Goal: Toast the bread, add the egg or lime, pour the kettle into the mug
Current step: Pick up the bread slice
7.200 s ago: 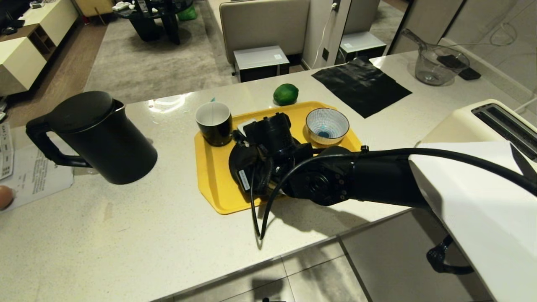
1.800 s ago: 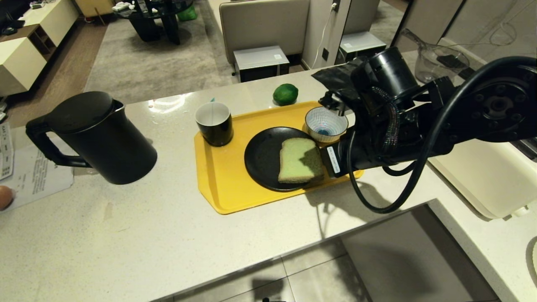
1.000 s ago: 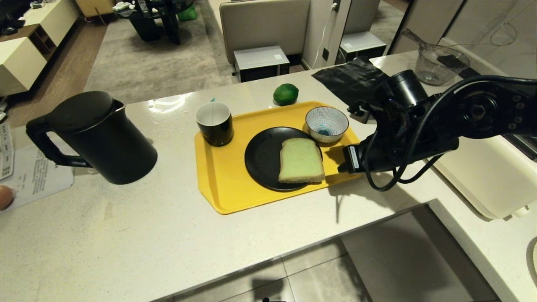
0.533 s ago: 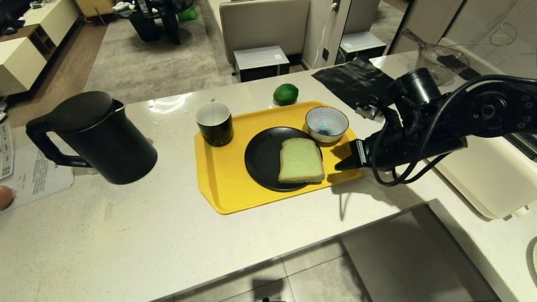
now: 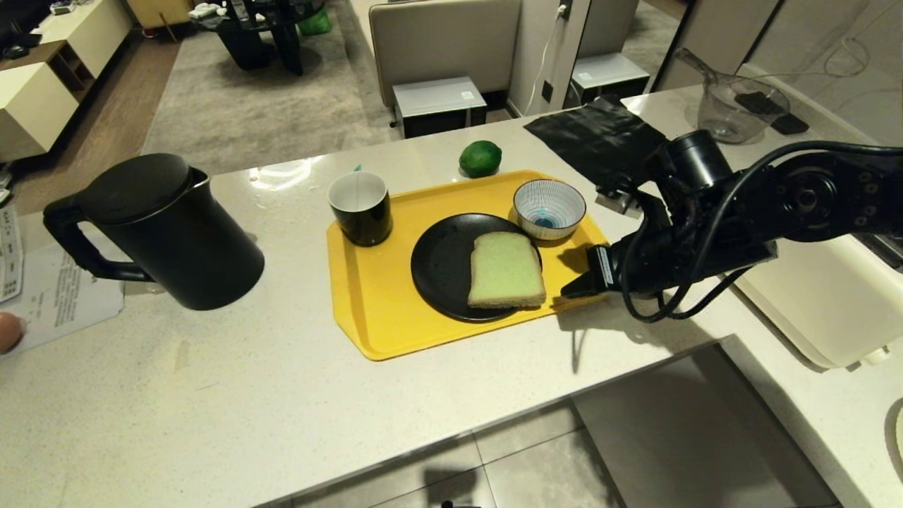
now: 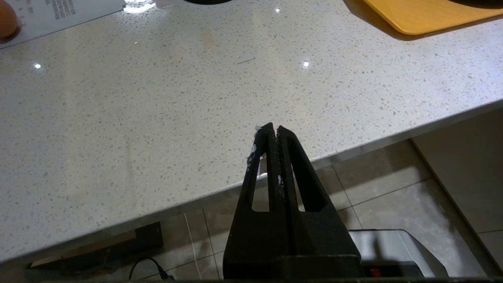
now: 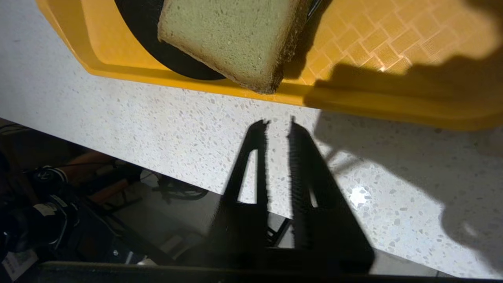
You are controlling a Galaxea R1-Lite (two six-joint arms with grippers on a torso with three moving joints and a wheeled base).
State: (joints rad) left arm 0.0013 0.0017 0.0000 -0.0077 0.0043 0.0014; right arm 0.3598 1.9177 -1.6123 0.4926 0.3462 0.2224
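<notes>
The bread (image 5: 506, 271) is seen just right of the centre of the head view, lying flat on a black plate (image 5: 441, 268) that rests on a yellow tray (image 5: 367, 310). One corner of the slice overhangs the plate's rim toward the lower right, which is also shown at the top of the right wrist view (image 7: 232, 37).

The right gripper (image 5: 573, 289) is found just beside that overhanging corner, low over the tray's right edge, apart from the bread. Its jaws are parted by a narrow gap and nothing is held between them. The left gripper (image 6: 272, 131) is clenched and empty, parked near the counter's front edge, out of the head view.

The slice is judged to be light, soft and easily crushed. A thick, springy crumb with a slightly firmer crust is suggested, so a gentle squeeze would probably be enough, and a hard pinch would likely dent or tear it. The overhanging corner is judged the best place to take hold, since one finger can be slid beneath it without scraping the plate. A wider opening of the jaws would be needed first, as the present gap looks narrower than the slice is thick. Held by one edge alone, some sagging of the slice is to be expected. The toaster (image 5: 811, 296) is seen at the right edge of the head view.
</notes>
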